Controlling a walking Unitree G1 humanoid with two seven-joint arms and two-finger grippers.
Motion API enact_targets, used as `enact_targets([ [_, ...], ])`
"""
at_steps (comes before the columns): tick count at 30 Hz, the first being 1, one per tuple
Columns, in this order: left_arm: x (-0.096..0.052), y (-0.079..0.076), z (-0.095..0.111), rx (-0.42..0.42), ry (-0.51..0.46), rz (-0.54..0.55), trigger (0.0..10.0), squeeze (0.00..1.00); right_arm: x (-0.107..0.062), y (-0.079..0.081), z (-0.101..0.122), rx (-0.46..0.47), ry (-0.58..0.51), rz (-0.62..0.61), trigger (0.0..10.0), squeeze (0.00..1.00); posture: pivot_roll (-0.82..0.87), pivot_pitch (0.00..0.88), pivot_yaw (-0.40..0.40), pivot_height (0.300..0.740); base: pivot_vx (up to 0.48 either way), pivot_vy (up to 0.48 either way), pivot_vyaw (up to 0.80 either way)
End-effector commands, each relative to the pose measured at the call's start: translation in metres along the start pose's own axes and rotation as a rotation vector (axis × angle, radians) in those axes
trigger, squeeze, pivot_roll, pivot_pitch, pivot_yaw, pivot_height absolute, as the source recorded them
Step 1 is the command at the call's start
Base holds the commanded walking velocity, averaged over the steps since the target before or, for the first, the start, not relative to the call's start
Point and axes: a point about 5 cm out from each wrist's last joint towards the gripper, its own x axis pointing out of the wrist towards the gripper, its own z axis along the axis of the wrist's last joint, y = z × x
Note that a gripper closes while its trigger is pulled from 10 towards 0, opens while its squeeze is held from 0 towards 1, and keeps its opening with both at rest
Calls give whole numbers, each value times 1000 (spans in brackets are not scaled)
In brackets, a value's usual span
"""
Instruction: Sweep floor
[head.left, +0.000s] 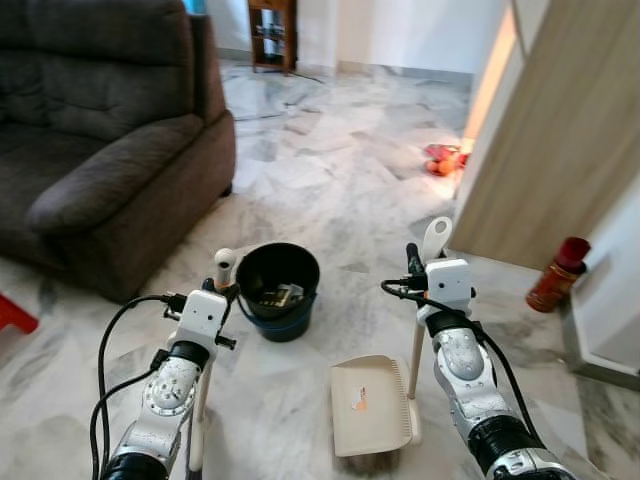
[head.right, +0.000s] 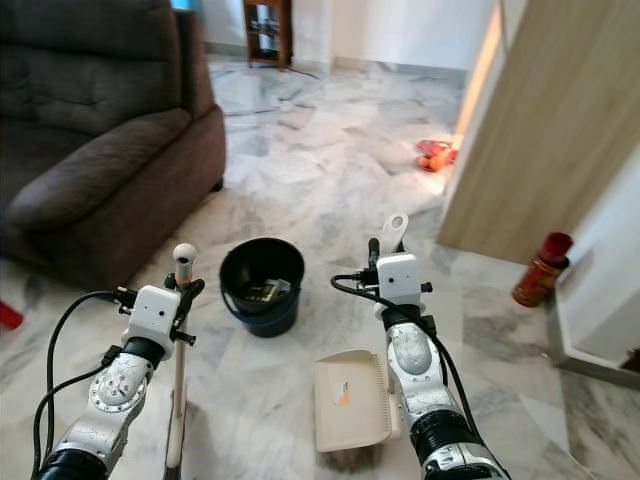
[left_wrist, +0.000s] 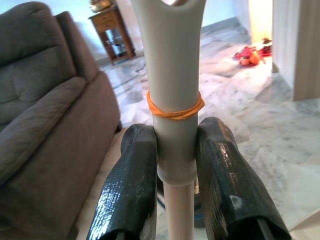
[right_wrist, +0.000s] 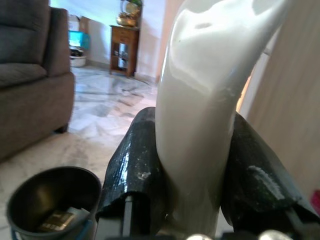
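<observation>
— What's the room like?
— A pale marble floor (head.left: 330, 170) runs to the far wall. A dark sofa (head.left: 100, 130) fills the left side and a wooden panel (head.left: 560, 140) stands on the right, with a red bottle (head.left: 558, 274) at its near end.

— And in the middle?
— A black bucket (head.left: 278, 290) with some scraps inside, just beyond the arms. To its right and nearer lies a cream dustpan (head.left: 370, 405) flat on the floor, a small sticker on it.

— Who holds what?
— The right gripper (right_wrist: 192, 170) is clamped on the dustpan handle (head.left: 435, 240), which stands upright. The left gripper (left_wrist: 175, 160) squeezes the broom handle (left_wrist: 172, 75) just below an orange rubber band (left_wrist: 175, 110); the broom stick runs down to the near floor.
</observation>
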Motion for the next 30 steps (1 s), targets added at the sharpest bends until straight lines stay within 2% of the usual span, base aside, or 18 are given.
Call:
enact_targets([
  [1, 7, 3, 10, 11, -50, 12, 10000, 0, 4, -1, 6, 0, -32, 1, 10000, 0, 91, 0, -20, 740, 0, 0, -800],
  [7, 7, 4, 7, 25, -23, 39, 10000, 0, 5, -2, 6, -1, -25, -6, 10000, 0, 90, 0, -25, 740, 0, 0, -800],
  [11, 8, 4, 5, 35, -13, 35, 10000, 0, 6, -3, 6, -3, -24, -7, 10000, 0, 90, 0, -25, 740, 0, -371, -800],
  [22, 9, 4, 7, 33, -20, 50, 10000, 0, 7, -3, 7, -2, -22, -4, 10000, 0, 79, 0, -28, 740, 0, 0, -800],
  [26, 9, 3, 7, 37, -18, 50, 10000, 0, 6, -3, 6, -3, -18, -2, 10000, 0, 77, 0, -29, 740, 0, -381, 0],
  [30, 9, 3, 8, 32, -23, 53, 10000, 0, 7, -3, 7, -5, -19, -1, 10000, 0, 75, 0, -31, 740, 0, 0, -800],
])
